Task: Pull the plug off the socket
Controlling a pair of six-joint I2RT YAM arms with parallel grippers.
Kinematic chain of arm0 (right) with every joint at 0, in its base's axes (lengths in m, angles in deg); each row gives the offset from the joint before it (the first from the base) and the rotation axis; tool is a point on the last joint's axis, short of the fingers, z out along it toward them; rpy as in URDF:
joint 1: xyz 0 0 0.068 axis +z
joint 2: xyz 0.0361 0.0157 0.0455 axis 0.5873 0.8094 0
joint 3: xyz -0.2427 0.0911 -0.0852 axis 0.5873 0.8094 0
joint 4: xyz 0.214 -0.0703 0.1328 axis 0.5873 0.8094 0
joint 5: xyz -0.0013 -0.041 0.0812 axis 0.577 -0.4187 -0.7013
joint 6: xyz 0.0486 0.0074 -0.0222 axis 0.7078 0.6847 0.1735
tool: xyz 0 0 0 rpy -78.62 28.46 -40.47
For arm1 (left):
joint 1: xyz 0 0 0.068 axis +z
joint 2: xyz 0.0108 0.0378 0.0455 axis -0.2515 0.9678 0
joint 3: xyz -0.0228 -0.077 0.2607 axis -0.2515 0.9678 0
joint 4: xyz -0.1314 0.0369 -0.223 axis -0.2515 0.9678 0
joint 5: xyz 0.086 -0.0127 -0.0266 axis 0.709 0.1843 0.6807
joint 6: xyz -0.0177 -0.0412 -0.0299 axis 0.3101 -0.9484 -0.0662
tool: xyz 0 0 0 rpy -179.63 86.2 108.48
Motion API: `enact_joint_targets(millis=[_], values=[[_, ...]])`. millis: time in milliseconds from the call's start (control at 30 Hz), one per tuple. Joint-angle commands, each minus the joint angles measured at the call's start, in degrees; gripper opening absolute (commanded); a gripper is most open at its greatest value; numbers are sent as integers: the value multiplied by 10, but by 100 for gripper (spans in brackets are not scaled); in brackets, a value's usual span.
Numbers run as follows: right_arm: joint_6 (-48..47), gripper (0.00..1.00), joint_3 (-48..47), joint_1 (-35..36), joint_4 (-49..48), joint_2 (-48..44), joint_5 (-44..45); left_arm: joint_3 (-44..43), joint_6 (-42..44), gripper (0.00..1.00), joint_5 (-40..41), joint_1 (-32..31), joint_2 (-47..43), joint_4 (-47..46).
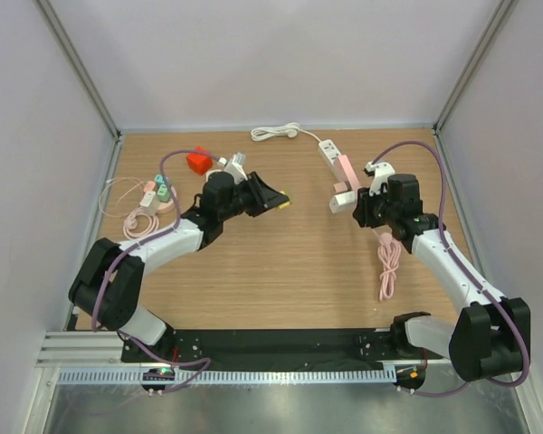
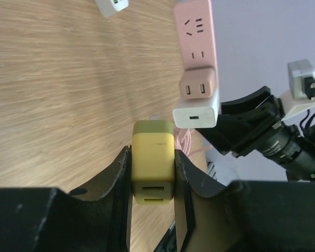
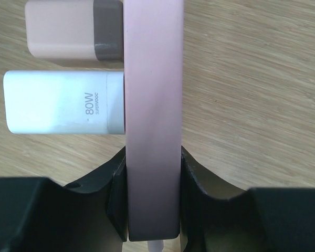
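My left gripper is shut on a yellow plug, which is held above the table, apart from the pink power strip. The plug shows between the fingers in the left wrist view, with the gripper around it. My right gripper is shut on the near end of the pink power strip and shows in the right wrist view. A white 80W charger and a pink adapter sit plugged into the strip. The strip's upper sockets are empty.
A white power strip with a white cable lies at the back. A red block and a white plug lie behind the left gripper. A small strip with green plugs and coiled pink cable lies left. A pink cable trails right.
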State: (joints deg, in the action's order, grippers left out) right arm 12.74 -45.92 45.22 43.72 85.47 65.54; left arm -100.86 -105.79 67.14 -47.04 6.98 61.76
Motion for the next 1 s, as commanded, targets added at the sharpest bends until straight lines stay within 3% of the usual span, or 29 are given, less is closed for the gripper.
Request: enact_joint_targets(millis=[0,200,433,700,967], values=[[11,1,-17,0,-62,-15,-10,3,46,0,14,29,-44,40],[-44,1,-29,-13,-19,-24,-133,39,35,0,10,105,-50,46],[-70,1,-33,-15,-3,-27,-173,33,48,0,7,190,4,55],[-71,1,-35,-17,1,-26,-178,-72,35,0,-6,274,132,68],[-69,1,-39,-20,3,-15,-178,-204,47,3,2,295,239,133]])
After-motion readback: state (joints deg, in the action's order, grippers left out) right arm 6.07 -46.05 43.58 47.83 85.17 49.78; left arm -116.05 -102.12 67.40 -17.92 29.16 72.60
